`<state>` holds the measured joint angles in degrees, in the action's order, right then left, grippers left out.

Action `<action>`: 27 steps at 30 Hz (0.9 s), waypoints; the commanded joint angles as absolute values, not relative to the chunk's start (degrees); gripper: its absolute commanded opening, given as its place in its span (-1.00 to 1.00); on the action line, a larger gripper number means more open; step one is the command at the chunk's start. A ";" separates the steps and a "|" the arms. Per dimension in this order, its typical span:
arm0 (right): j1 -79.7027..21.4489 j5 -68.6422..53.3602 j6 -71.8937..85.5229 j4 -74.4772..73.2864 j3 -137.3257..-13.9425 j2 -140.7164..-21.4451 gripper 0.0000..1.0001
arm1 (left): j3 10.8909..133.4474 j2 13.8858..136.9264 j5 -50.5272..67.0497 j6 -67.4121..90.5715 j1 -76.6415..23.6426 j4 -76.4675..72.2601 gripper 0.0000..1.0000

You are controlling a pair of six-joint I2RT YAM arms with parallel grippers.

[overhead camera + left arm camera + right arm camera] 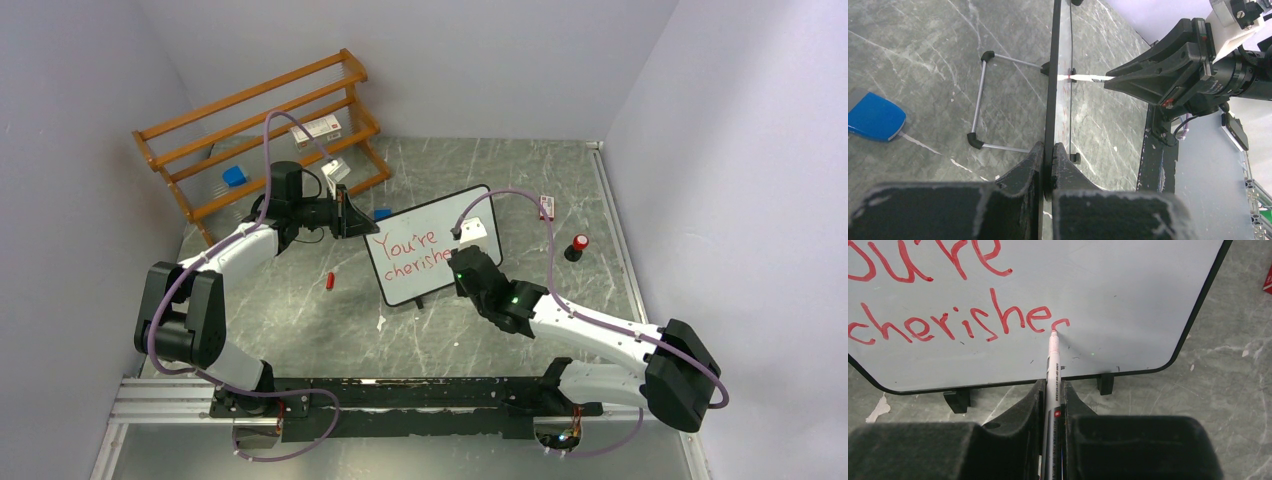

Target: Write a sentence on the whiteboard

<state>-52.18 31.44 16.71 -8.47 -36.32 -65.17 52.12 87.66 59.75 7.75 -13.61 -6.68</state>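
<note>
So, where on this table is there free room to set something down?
Bare table lies between the red cap, the left arm and the near rail. More lies behind the whiteboard, toward the back wall. Crowded: the board's left edge, with the left pincer and the rack; its right side, with the right pincer.

My right gripper (1053, 390) is black, and so is my left gripper (1048, 157). The marker (1053, 365) in my right gripper is white with black print and a red tip. Just ahead of it, the whiteboard (1128, 295) is white with a black frame, and the lettering (948, 327) is red. The table (1238, 390) is grey, veined with pale streaks. Left of my left gripper lies a blue object (873, 120).
</note>
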 commanded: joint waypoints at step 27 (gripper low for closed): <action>-50.81 36.02 14.80 -4.84 -38.46 -64.09 -1.00 | 50.80 90.88 53.87 2.83 -14.94 -0.31 -0.90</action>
